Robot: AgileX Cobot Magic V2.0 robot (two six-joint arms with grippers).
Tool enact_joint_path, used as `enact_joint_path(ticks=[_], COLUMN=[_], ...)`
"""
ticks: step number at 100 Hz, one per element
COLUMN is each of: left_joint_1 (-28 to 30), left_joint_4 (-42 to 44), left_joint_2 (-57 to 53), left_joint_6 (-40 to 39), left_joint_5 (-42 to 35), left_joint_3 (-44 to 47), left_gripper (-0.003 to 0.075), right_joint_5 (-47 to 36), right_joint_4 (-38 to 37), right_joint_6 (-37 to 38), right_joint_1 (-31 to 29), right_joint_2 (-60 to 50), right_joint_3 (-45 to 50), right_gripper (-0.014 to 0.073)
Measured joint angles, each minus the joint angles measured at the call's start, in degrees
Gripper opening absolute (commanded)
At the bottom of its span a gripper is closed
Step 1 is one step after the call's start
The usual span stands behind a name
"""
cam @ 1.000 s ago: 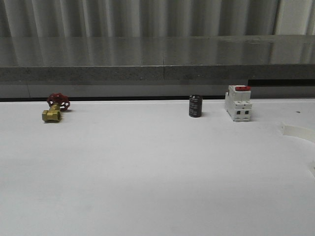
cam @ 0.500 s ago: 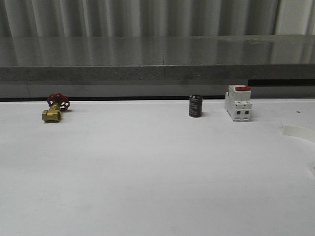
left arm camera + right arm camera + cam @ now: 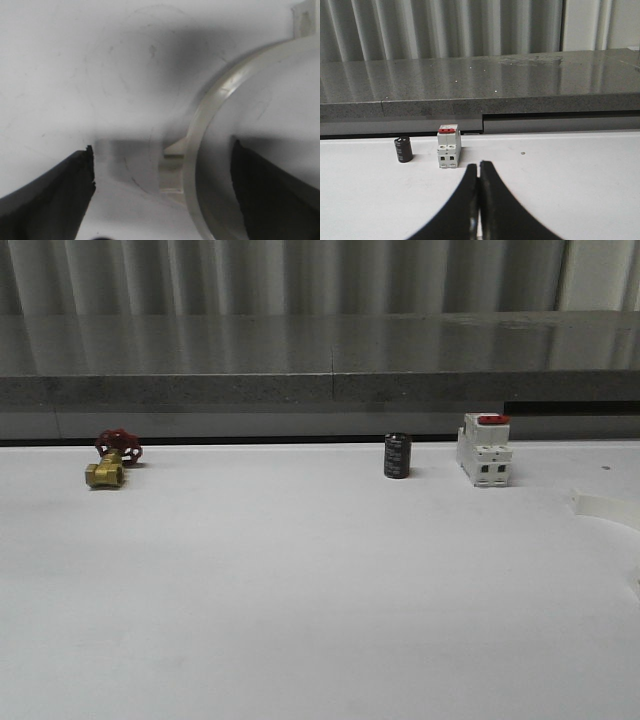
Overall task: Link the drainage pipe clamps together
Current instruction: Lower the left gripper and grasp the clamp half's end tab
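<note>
One clamp half-ring (image 3: 210, 145) lies flat on bench (image 3: 300, 580), between spread left gripper (image 3: 162, 185) fingers, framed for grasp. Right gripper (image 3: 479, 200) pressed together, idle, holding nothing.

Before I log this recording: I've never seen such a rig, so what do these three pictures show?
A two-armed robot works at a white table. The front view looks forward over the table: a brass valve with a red handwheel, a small black cylinder, a white boxy breaker with a red switch, and part of a white plastic half-ring clamp at the right edge. The left wrist camera looks down past the open left gripper onto a curved clamp, its band between the fingers. The right gripper is shut, holding nothing.
</note>
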Motion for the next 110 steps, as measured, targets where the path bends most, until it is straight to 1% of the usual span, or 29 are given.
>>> enact_joint_path(ticks=[18,25,30,34,37,41,44,48,51,53,62,76,94,110], left_joint_1=[0.00,0.00,0.00,0.00,0.00,0.00,0.00,0.00,0.00,0.00,0.00,0.00,0.00,-0.60], left_joint_4=[-1.75,-1.75,-1.75,-1.75,-1.75,-1.75,-1.75,-1.75,-1.75,-1.75,-1.75,-2.56,-5.10,-8.49], left_joint_2=[0.24,0.33,0.43,0.46,0.45,0.45,0.45,0.45,0.48,0.58,0.70,0.70,-0.22,-4.39], left_joint_6=[1.83,2.04,2.27,2.27,2.36,2.36,2.36,2.39,2.39,2.39,2.39,2.49,2.49,2.49], left_joint_5=[-1.15,-1.41,-1.41,-1.41,-1.51,-1.49,-1.49,-1.49,-1.49,-1.49,-1.49,-1.05,2.29,5.76], left_joint_3=[0.00,0.00,0.00,0.00,0.00,0.00,0.00,0.00,0.00,0.00,-0.09,-0.23,-0.22,-0.22], left_gripper=[0.0543,0.0510,0.0465,0.0407,0.0379,0.0313,0.0283,0.0216,0.0189,0.0157,0.0084,0.0043,0.0041,0.0042], right_joint_5=[0.00,0.00,0.00,0.00,0.00,0.00,0.00,0.00,0.00,0.00,0.00,0.00,0.00,0.00], right_joint_4=[0.00,0.00,0.00,0.00,0.00,0.00,0.00,0.00,0.00,0.00,0.00,0.00,0.00,0.00], right_joint_6=[0.00,0.00,0.00,0.00,0.00,0.00,0.00,0.00,0.00,0.00,0.00,0.00,0.00,0.00], right_joint_1=[0.00,0.00,0.00,0.00,0.00,0.00,0.00,0.00,0.00,0.00,0.00,0.00,0.00,0.00], right_joint_2=[0.00,0.00,0.00,0.00,0.00,0.00,0.00,0.00,0.00,0.00,0.00,0.00,0.00,0.00], right_joint_3=[0.00,0.00,0.00,0.00,0.00,0.00,0.00,0.00,0.00,0.00,0.00,0.00,0.00,0.00], right_gripper=[-0.0069,-0.0069,-0.0069,-0.0069,-0.0069,-0.0069,-0.0069,-0.0069,-0.0069,-0.0069,-0.0069,-0.0069,-0.0069,-0.0069])
